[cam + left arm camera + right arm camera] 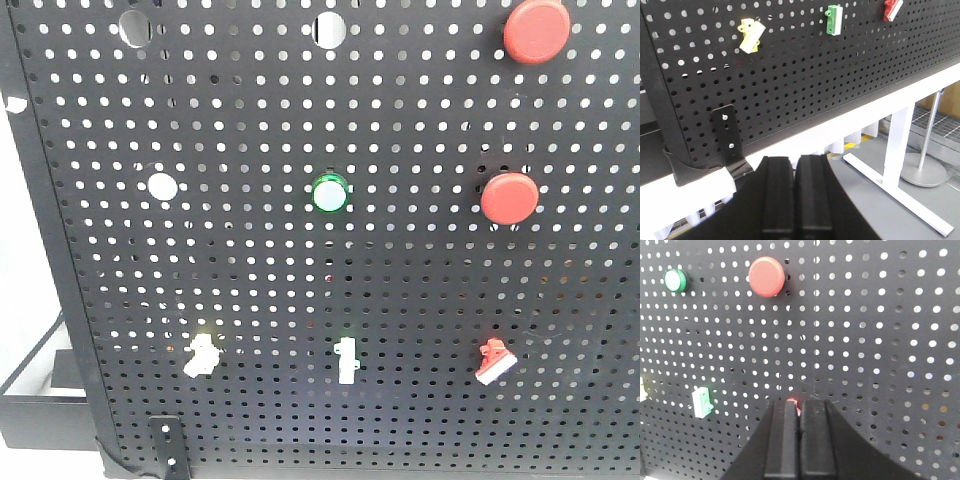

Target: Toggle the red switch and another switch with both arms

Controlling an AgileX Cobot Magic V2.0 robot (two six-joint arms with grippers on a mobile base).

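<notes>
Red switch (493,361), low right on the pegboard (420,250), is peeking out just past the closed, empty right gripper (800,407) nosing in to flick it, while the left gripper (794,165), likewise closed and empty, is hanging well below the yellow switch (752,35), needing to rise.

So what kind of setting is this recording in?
Probably a lab test rig: a black pegboard panel fitted with round red buttons and small toggle switches, mounted on a white table frame above a grey floor.
</notes>
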